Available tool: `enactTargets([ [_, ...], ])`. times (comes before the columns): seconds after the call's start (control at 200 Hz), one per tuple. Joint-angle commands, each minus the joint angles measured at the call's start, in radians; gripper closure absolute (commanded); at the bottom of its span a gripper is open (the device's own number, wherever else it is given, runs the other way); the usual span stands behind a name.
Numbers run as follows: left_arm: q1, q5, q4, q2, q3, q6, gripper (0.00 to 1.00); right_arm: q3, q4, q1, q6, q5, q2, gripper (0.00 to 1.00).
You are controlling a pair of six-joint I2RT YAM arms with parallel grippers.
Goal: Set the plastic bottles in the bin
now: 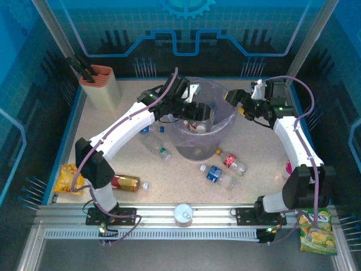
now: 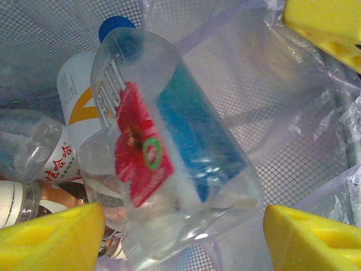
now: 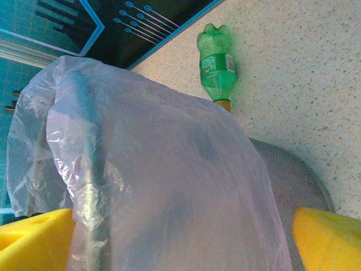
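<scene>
The bin (image 1: 221,131) stands mid-table, lined with a translucent bag and holding several plastic bottles. My left gripper (image 1: 194,108) (image 2: 183,240) hangs over its mouth, open. A clear bottle with a blue cap and a red-and-blue label (image 2: 169,164) lies loose between the yellow fingers (image 2: 51,237), with gaps on both sides, on top of the bottles in the bin. My right gripper (image 1: 240,107) (image 3: 180,243) is open and straddles the bin's bagged right rim (image 3: 169,186). On the table lie a clear bottle (image 1: 155,141), a blue-labelled one (image 1: 217,174), a red-labelled one (image 1: 234,162), an amber one (image 1: 127,182) and a green one (image 3: 217,70).
A knife block (image 1: 101,84) stands at the back left. A silver can (image 1: 184,214) sits at the front rail. Candy bags lie at the front left (image 1: 67,178) and the front right (image 1: 316,231). The enclosure's walls ring the table.
</scene>
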Motion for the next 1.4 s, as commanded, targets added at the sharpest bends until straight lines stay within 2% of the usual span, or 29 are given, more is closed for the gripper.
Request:
enactTargets([
  [0.0, -0.008, 0.004, 0.012, -0.047, 0.031, 0.018, 0.23, 0.034, -0.019, 0.014, -0.021, 0.011, -0.021, 0.02],
  [0.115, -0.01, -0.051, -0.01, -0.107, 0.038, 0.03, 0.17, 0.044, -0.026, 0.014, -0.026, 0.012, -0.018, 0.02],
  [0.235, 0.003, -0.133, -0.066, -0.182, 0.024, 0.043, 0.17, 0.054, -0.027, 0.014, -0.029, 0.014, -0.015, 0.02],
  [0.335, 0.039, -0.148, -0.106, -0.239, -0.022, 0.026, 0.17, 0.074, -0.031, 0.013, -0.032, 0.007, -0.007, 0.02],
  [0.52, 0.123, -0.114, -0.106, -0.356, -0.186, -0.032, 0.16, 0.178, -0.114, 0.013, -0.069, 0.004, -0.019, 0.02],
  [0.68, 0.288, 0.079, 0.046, -0.502, -0.436, -0.147, 0.16, 0.282, -0.258, 0.001, -0.153, 0.029, -0.034, 0.01],
  [0.805, 0.385, 0.06, -0.008, -0.575, -0.539, -0.149, 0.15, 0.3, -0.387, -0.037, -0.228, 0.084, -0.095, 0.0],
  [0.946, 0.457, 0.067, -0.044, -0.593, -0.626, -0.146, 0.15, 0.309, -0.564, -0.063, -0.319, 0.213, -0.131, 0.0],
  [1.181, 0.482, 0.073, -0.044, -0.576, -0.718, -0.147, 0.13, 0.139, -0.786, -0.054, -0.325, 0.37, -0.219, 0.02],
  [1.391, 0.49, 0.026, -0.072, -0.548, -0.77, -0.148, 0.13, -0.144, -0.77, 0.061, -0.22, 0.372, -0.265, 0.03],
])
